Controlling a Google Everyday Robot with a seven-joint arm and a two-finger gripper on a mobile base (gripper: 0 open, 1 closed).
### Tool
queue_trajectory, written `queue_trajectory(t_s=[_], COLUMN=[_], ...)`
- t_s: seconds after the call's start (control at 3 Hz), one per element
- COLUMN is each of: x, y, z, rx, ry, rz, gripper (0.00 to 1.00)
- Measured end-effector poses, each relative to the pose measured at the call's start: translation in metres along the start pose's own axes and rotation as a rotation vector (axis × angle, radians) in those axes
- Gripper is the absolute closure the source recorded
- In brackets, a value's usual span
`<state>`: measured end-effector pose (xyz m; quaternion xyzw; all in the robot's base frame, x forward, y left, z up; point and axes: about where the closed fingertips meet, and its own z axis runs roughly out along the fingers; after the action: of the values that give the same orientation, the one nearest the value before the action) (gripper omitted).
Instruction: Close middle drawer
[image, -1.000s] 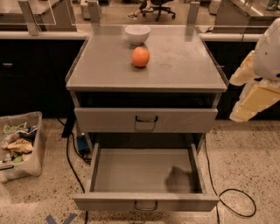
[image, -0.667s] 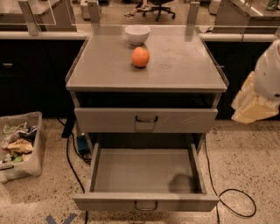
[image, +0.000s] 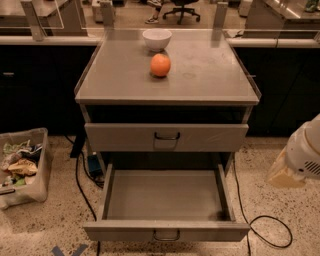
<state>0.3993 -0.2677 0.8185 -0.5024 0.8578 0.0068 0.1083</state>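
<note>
A: Where's the mid drawer?

B: The middle drawer sticks way out of the grey cabinet, toward the cam. It's a wide, flat, bare tray. Its flat front is at the bottom of the view, w/ a small dark loop handle in the middle.

A: & above it?

B: The top drawer. It's grey too, w/ its own dark handle. There's a dark gap between that drawer & the cabinet top.

A: Anything up there?

B: Yep. An orange sits near the middle. A white bowl is just behind it, by the back edge. They're near each other, not touching.

A: Where's the gripper?

B: The gripper is at the right edge of the view, only partly seen. It's a cream bit under a round white part. It hangs beside the cabinet, abt level w/ the pulled-out drawer. It's apart from the drawer, not touching it. It's pinched together.

A: What's on the floor?

B: A clear bin full of scraps is on the left. A black cable makes a loop on the speckled floor at the right. There's some blue tape at the bottom left.
</note>
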Motion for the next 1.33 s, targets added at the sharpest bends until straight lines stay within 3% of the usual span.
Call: queue_trajectory(t_s=[0.33,0.67,1.33], x=[0.012,0.003,-0.001], y=[0.006,0.014,0.025], z=[0.043,0.055,0.067], rx=[-0.110,-0.172,-0.178], ry=[-0.091,-0.148,-0.177], rz=[0.100,0.137,0.150], gripper=[1.00,1.00,1.00])
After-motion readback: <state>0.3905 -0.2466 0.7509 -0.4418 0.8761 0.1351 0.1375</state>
